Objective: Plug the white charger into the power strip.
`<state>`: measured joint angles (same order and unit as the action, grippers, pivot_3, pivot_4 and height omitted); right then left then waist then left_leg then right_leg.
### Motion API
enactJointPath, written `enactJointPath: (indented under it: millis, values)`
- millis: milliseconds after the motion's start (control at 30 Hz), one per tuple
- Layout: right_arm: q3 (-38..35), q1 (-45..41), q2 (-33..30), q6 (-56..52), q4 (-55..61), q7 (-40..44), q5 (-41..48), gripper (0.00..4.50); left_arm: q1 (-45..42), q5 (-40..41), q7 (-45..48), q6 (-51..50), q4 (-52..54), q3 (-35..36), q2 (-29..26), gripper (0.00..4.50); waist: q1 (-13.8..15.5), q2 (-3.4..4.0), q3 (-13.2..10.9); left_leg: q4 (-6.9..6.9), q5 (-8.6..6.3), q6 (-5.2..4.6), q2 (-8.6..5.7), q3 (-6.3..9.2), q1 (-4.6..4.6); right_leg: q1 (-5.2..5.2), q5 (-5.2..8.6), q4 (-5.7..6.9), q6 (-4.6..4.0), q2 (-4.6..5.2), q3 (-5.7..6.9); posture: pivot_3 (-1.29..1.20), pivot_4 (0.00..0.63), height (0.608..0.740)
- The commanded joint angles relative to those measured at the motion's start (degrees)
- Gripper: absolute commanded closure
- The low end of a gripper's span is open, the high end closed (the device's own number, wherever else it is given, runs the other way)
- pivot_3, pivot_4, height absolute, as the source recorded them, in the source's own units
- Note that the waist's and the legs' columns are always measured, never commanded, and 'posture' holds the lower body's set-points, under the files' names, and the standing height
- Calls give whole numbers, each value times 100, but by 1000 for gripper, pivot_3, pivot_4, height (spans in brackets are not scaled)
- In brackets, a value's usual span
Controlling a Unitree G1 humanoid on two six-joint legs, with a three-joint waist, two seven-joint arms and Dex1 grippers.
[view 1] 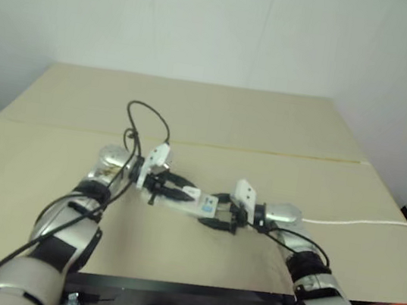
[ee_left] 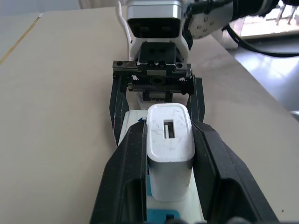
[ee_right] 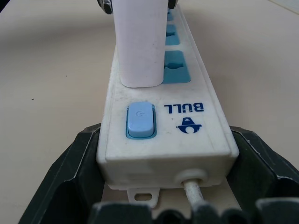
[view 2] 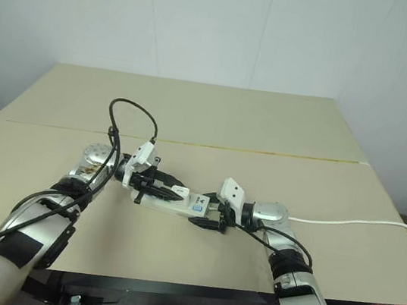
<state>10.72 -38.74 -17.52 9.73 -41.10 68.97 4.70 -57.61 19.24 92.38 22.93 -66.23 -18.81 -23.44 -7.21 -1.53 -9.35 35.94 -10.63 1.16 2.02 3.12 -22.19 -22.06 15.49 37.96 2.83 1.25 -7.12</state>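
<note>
A white power strip [ee_right: 163, 116] with blue sockets lies on a tan table [view 1: 269, 124], its cable [view 1: 362, 222] trailing toward the table's right edge. The right gripper [view 2: 207, 218] clasps the strip's cable end between its 2 black fingers [ee_right: 74, 163]. The left gripper [ee_left: 168, 154] is clenched on the white charger [ee_left: 169, 149], which stands upright on the strip, just beside the blue switch [ee_right: 140, 120].

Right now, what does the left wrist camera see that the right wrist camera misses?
Left wrist alone: the slot in the white charger and the right claw facing it. Right wrist alone: the power strip end with its blue switch, BULL logo and cable. Both show the charger standing on the strip.
</note>
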Motion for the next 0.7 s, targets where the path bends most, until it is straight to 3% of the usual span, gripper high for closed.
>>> enactJointPath:
  millis: [33, 433, 700]
  values:
    - [199, 196, -1, -28, 128, 170, -92, 1078, 324, -946, 7, 171, -641, -179, -294, 3501, 0, 0, 11, 0, 0, 0, 0, 0, 2, 1, 0, 0, 0, 0, 0, 0, 150, 740]
    - [231, 256, 15, -100, 182, 137, -109, 1078, 335, -1136, -129, -102, -701, 251, -169, 3501, 1, 6, 50, -2, 0, 0, 0, 0, 21, 18, 6, -1, -5, -1, -1, 0, 150, 740]
    - [249, 246, 31, -140, 188, 109, -119, 1078, 358, -1415, -187, 49, -711, 618, -116, 970, 4, -6, 55, -7, -1, -1, 0, 0, 6, 2, 11, -3, -9, -3, -3, 0, 150, 740]
